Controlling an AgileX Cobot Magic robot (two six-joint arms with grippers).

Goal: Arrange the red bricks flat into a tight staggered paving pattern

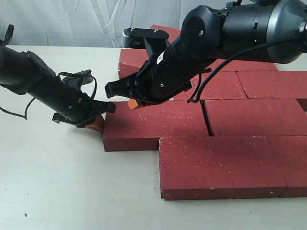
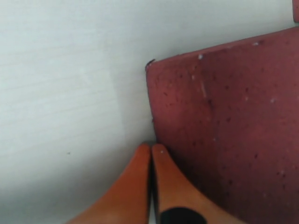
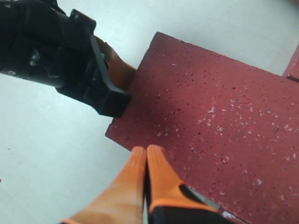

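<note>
the leftmost red brick (image 1: 153, 127) is laid flat on the table (image 1: 57, 191), long axis left-to-right in the exterior view, with the closed, empty left hand (image 1: 98, 122) set against its left end and the closed right hand (image 1: 135, 103) raised well above the table.

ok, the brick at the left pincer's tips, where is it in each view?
Exterior: brick, left end of second row from front.
Left wrist: brick, corner beside the shut left pincer.
Right wrist: brick, beyond the raised right pincer.
Shared landmark: left pincer at its end face.
</note>
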